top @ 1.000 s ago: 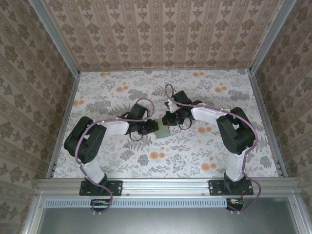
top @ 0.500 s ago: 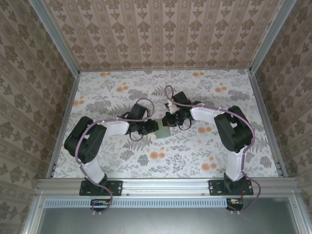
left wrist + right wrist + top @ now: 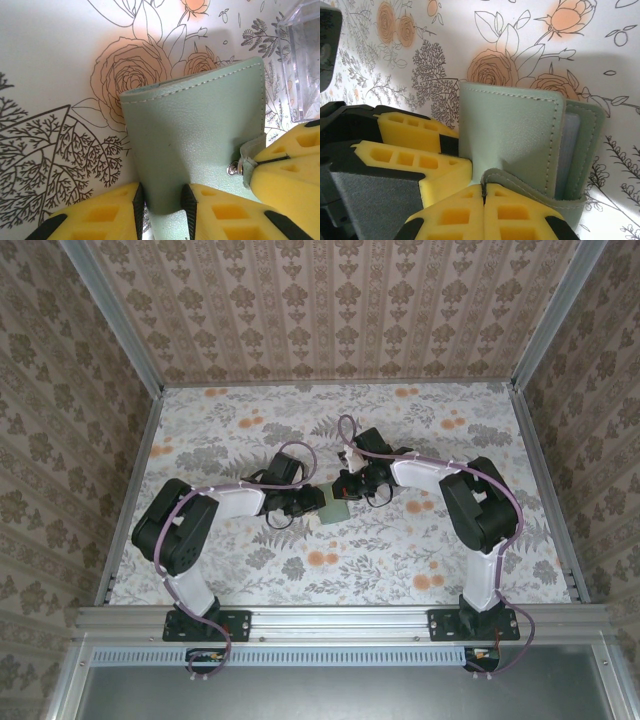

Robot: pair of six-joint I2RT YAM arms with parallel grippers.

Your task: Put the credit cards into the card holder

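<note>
Card holder (image 3: pixel 336 508) at mid-desk, between the two arms, caught from both sides. Left tool (image 3: pixel 162 212) clenched on the folded spine side of both covers, yellow pads either side of the green leather, so serving as the anchor. Right tool (image 3: pixel 484 207) squeezed fully together on the closing strap (image 3: pixel 532 187), nothing but the thin tab between its pads. Snap (image 3: pixel 232 169) just clear of those pads, seemingly undone.

Probable reason for this split grip: one side fixed, the other free to be drawn away, opening the fold like a book. Parted a little on the right tool's side, with a pale grey-blue inner pocket (image 3: pixel 568 145) peeping between the covers; contents, if any, not discernible. Held tilted over the flowered desk (image 3: pixel 250 430), a soft shadow beneath. Touching the surface or just off it, hard to say. Clear plastic tray (image 3: pixel 305 55) just beside the holder's far corner, apart from it.

Judged as the opening step, early in the job: no slot wide enough yet for cards. Next, likely a gentle outward pull on the strap with the anchor kept firm. Risks: soft leather slipping from the left pads, strap bending instead of the cover swinging, or the fold springing back once let go.
</note>
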